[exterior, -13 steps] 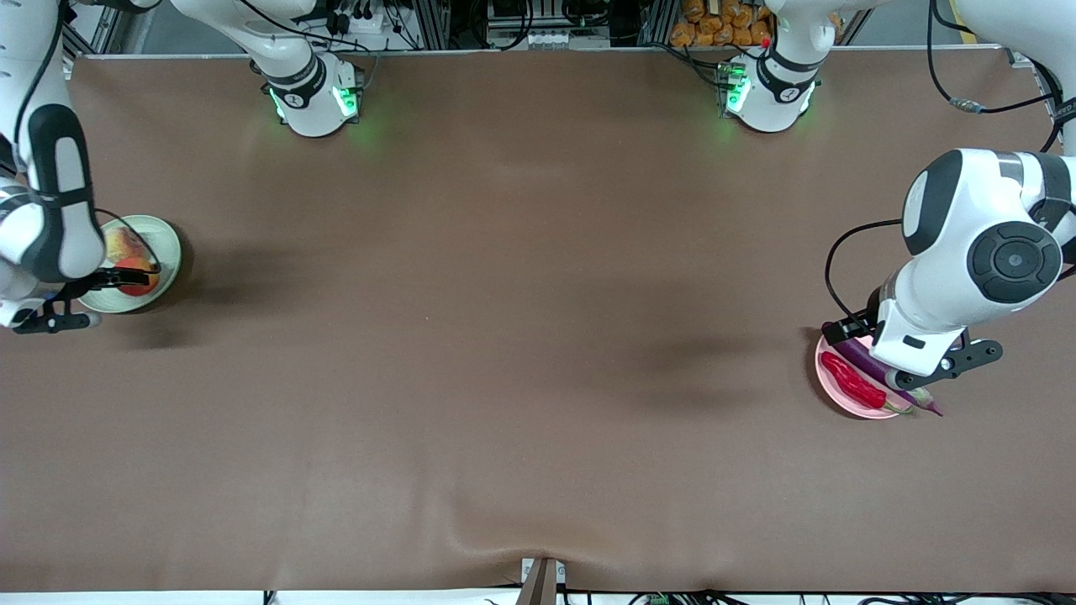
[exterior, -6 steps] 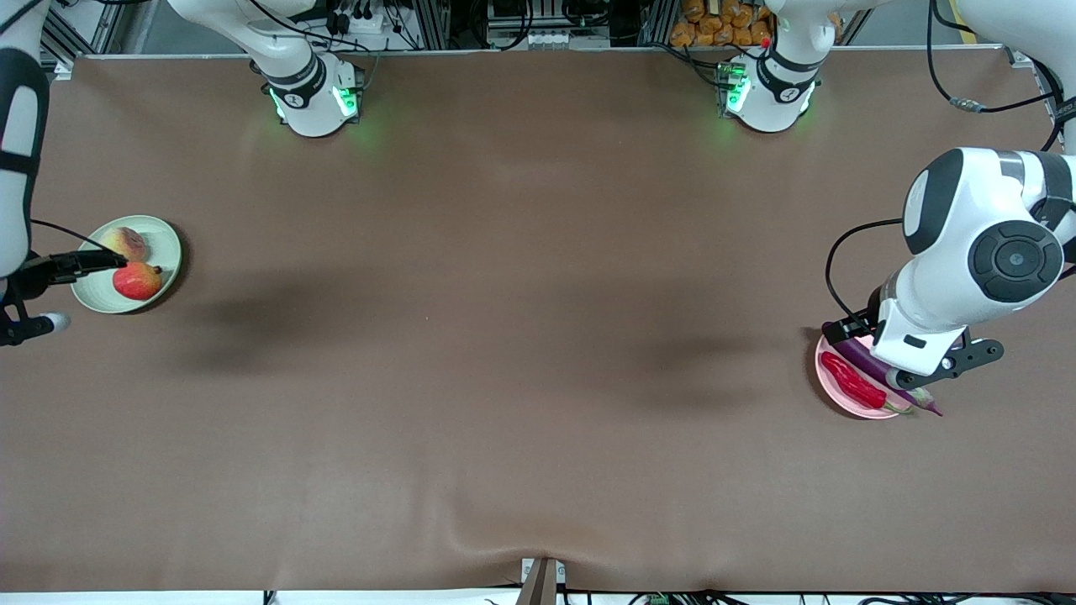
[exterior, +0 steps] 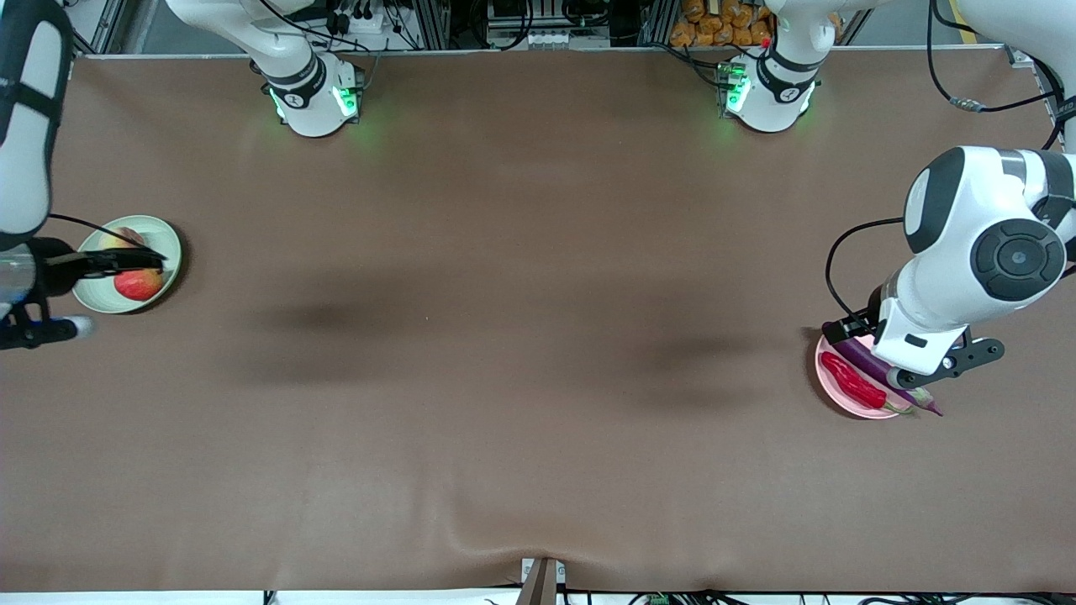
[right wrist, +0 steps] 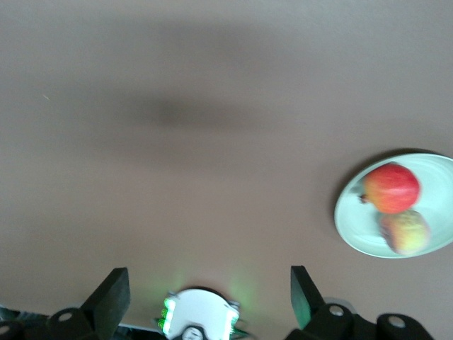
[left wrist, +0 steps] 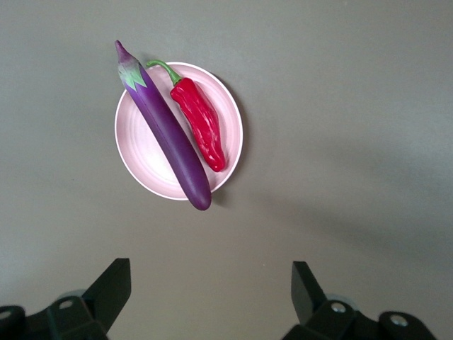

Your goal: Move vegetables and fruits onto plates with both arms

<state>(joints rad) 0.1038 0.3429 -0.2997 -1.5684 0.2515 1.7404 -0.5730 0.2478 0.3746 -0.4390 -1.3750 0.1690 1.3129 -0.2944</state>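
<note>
Both fruits [exterior: 134, 281] sit on the green plate [exterior: 172, 252], mid-left; eggplant [left wrist: 166, 131] and chili [left wrist: 202, 124] on the pink plate [left wrist: 141, 166], lower right. Left gripper [left wrist: 209, 297] and right gripper [right wrist: 209, 297] hang empty, fingers spread. The eggplant overhangs and could roll off if bumped.

Brown table cover [exterior: 521, 336], orange items [exterior: 714, 23] past the table's edge
</note>
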